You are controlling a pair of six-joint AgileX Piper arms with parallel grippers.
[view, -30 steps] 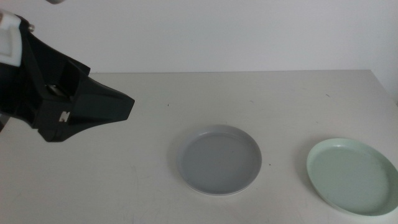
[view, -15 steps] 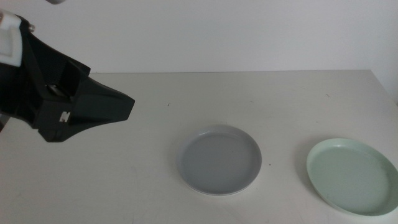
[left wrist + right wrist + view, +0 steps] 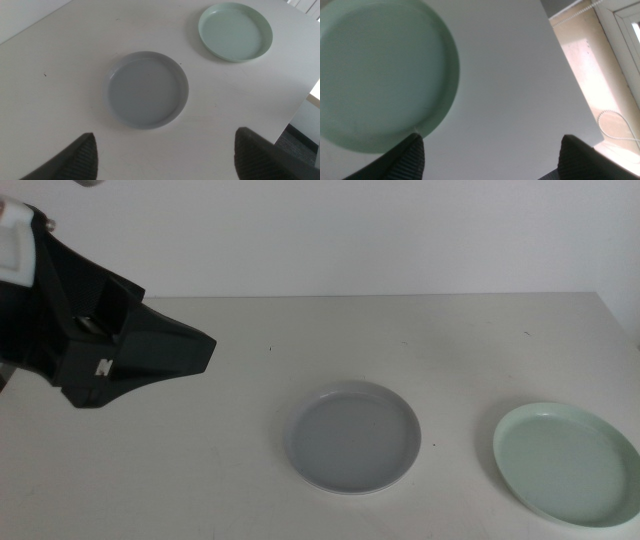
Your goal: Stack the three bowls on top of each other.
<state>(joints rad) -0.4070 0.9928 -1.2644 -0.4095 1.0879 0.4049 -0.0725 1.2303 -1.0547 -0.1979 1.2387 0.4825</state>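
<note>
Middle view shows two shallow bowls resting flat on the pale worktop (image 3: 230,460). The grey-blue bowl (image 3: 353,437) sits near the middle of the worktop's near edge, and the mint green bowl (image 3: 567,461) lies well apart from it toward the near right corner, its rim cut by the picture's edge. No white bowl shows in any view. The left gripper (image 3: 150,350) hangs above the left side of the worktop, its dark body large in the picture and pointing toward the bowls, touching neither.

Left wrist view looks down on both bowls, the grey-blue one (image 3: 146,89) closer and the green one (image 3: 235,31) beyond it near the worktop's edge. The left fingers (image 3: 80,156) stand wide apart, released, with nothing between them.

Right wrist view shows the right gripper (image 3: 490,160) above the green bowl (image 3: 380,75), close to the worktop's right edge. Its fingers (image 3: 407,157) are also spread wide and grasp nothing.
</note>
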